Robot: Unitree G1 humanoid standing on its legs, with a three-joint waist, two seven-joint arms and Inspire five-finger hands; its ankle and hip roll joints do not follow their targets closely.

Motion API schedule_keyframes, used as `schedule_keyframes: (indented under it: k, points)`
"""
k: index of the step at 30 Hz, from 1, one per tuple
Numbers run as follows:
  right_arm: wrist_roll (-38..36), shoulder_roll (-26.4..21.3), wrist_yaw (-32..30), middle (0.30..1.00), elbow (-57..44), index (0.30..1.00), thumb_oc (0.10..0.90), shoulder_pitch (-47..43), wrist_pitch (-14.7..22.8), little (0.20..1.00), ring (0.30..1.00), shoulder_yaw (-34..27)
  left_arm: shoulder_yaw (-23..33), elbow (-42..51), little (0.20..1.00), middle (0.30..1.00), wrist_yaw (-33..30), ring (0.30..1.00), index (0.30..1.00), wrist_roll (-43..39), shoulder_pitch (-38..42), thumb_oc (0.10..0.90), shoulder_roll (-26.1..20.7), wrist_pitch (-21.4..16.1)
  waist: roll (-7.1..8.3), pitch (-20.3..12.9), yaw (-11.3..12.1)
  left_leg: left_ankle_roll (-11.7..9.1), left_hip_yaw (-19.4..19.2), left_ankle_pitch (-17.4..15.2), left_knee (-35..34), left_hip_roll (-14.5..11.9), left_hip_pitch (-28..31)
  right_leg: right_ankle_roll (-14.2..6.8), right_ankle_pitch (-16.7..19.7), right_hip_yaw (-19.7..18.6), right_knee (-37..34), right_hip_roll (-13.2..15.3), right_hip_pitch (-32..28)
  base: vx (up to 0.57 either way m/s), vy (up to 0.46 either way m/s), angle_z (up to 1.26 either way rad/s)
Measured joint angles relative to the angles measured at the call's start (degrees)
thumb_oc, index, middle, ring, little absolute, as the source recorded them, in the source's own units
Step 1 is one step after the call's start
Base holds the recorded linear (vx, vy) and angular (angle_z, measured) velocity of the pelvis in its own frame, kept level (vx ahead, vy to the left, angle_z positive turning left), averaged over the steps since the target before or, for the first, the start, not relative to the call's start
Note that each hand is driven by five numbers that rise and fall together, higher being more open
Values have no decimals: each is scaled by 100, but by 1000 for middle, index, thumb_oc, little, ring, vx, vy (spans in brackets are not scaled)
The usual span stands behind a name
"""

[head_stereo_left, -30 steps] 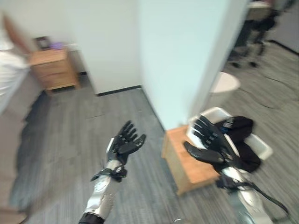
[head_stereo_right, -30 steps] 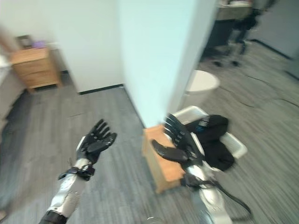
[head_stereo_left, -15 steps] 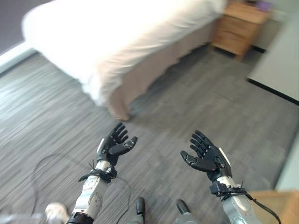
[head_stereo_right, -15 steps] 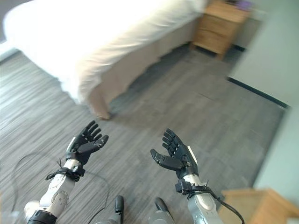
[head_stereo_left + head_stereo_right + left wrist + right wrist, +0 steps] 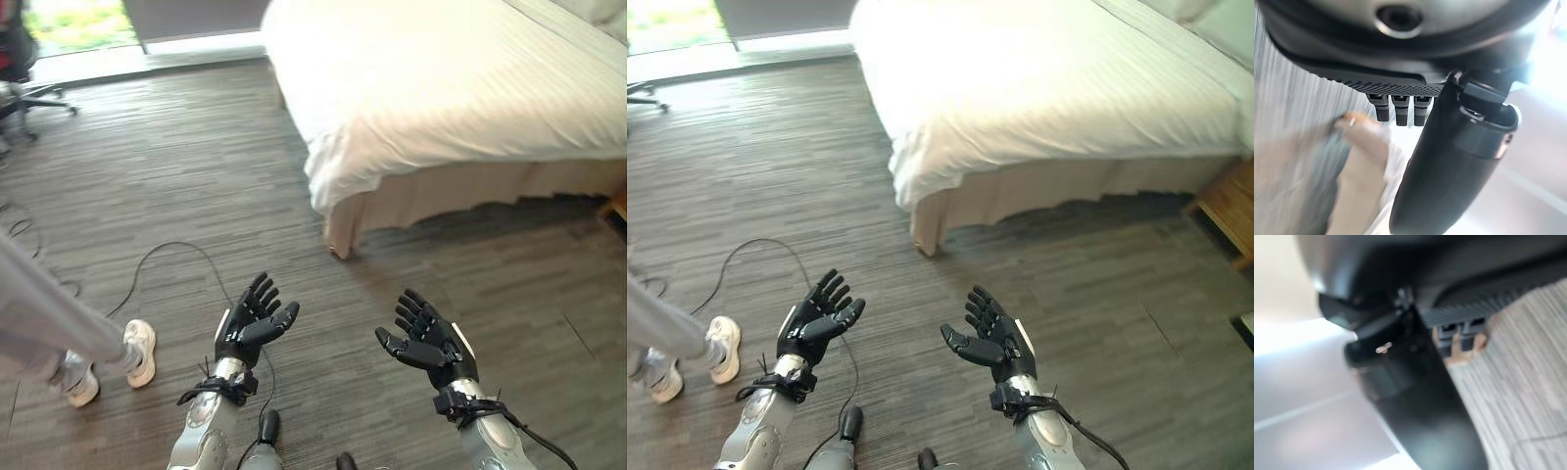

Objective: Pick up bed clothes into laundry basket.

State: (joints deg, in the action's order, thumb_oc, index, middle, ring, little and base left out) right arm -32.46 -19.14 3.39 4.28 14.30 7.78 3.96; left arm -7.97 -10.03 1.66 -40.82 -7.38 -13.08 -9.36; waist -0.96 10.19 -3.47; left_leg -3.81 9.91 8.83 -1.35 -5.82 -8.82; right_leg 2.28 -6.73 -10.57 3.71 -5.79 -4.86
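Note:
A bed (image 5: 451, 88) with a white striped sheet and a beige skirt stands ahead and to the right on the wood-look floor. Both hands are raised over the floor in front of me, well short of the bed's near corner. My left hand (image 5: 250, 328) is open, palm facing inward, with nothing in it. My right hand (image 5: 431, 343) is open too, fingers relaxed and spread, and holds nothing.
A person's grey trouser leg and white shoes (image 5: 137, 351) stand at the left, close to my left arm. A wooden nightstand (image 5: 1229, 211) shows at the right edge beside the bed. An office chair base (image 5: 24, 98) sits far left by the window.
The camera has swung: the bed now sits ahead to the right, seen from another side, and a person's legs have come into view at left. Both hands stay open and raised.

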Motion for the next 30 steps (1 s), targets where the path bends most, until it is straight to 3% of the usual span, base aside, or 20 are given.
schedule_keyframes:
  k: [1,2,3,5,6,8,10,11,12,13,14,17,21,30]
  points:
    - [-2,29,-15,900,-21,900,800,-71,5,900,900,-48,153,-17,900,900,-23,900,900,-3,-68,800,-41,1,60,10,38,25,-170,-344,25,-8,-16,27,-13,27,74,26,42,18,89,37]
    - [6,161,-9,900,-35,900,800,-64,16,900,900,-236,217,-77,900,900,-56,900,900,37,-74,800,-157,5,251,2,-61,149,-332,-397,286,160,-84,64,37,189,-50,309,37,34,120,19]
    - [11,236,-122,900,-79,900,800,-41,77,900,900,-427,218,-67,900,900,-104,900,900,66,-76,800,-228,13,310,-40,-88,157,-348,-459,542,344,-105,5,89,196,-103,463,73,48,122,19]
    - [43,194,-307,900,-46,900,800,-74,143,900,900,-740,224,-29,900,900,-161,900,900,311,-70,800,-219,5,113,-103,-224,196,-417,-489,564,391,109,-111,127,227,-152,476,88,83,136,20]
    - [37,255,-456,900,57,900,800,-109,157,900,900,-900,216,-15,900,900,-233,900,900,532,-43,800,-220,6,8,-165,-360,165,-489,-555,228,349,328,-162,105,254,-154,442,70,71,95,17]
    - [-36,440,-674,900,224,900,800,-157,170,900,900,-1012,223,-8,900,900,-337,900,900,732,31,800,-224,3,18,-164,-347,167,-570,-352,-194,322,690,-292,94,68,-43,470,23,35,54,-11]
    - [-36,436,-689,900,223,900,800,-132,175,900,900,-821,235,-6,900,900,-403,900,900,808,89,800,-245,3,-47,-161,-369,276,-617,-301,-366,273,918,-667,-182,-234,638,406,331,43,71,-20]
    - [-35,437,-664,900,211,900,800,-102,175,900,900,-748,234,-11,900,900,-408,900,900,851,113,800,-243,4,-50,-207,-382,275,-610,-303,-367,285,885,-706,-216,-376,447,416,330,44,58,-7]
    - [-20,439,-633,900,199,900,800,-95,173,900,900,-642,246,6,900,900,-406,900,900,897,152,800,-254,-19,22,-264,-360,273,-625,-304,-368,365,837,-740,-21,-545,-164,540,295,50,49,7]
    - [33,441,-608,900,203,900,800,-109,165,900,900,-585,253,-7,900,900,-415,900,900,906,188,800,-232,-25,68,-273,-353,271,-621,-302,-368,431,823,-605,375,-524,-449,649,172,48,46,1]
    - [68,451,-609,900,207,900,800,-127,164,900,900,-564,231,-3,900,900,-421,900,900,951,162,800,-231,-24,67,-273,-337,271,-642,-305,-370,439,839,-600,481,-541,-612,681,90,50,35,6]
    - [66,452,-599,900,337,900,800,-186,227,900,900,-536,215,-40,900,900,-482,900,900,1060,103,800,-236,-23,76,-276,-329,268,-654,-306,-371,439,895,-606,498,-533,-643,676,13,25,10,1]
    - [56,407,-754,900,1731,900,800,-714,218,900,900,-494,141,-450,900,900,-478,900,900,1296,138,800,-229,80,111,-297,-337,248,-711,-321,-393,424,959,-590,525,-556,-660,669,-40,12,0,-4]
    - [-33,430,-745,900,1613,900,800,-293,96,900,900,-463,239,-558,900,900,-481,900,900,1168,-266,800,-73,118,160,-318,-359,244,-819,-331,-402,401,959,-595,703,-704,-880,690,-78,36,-4,-9]
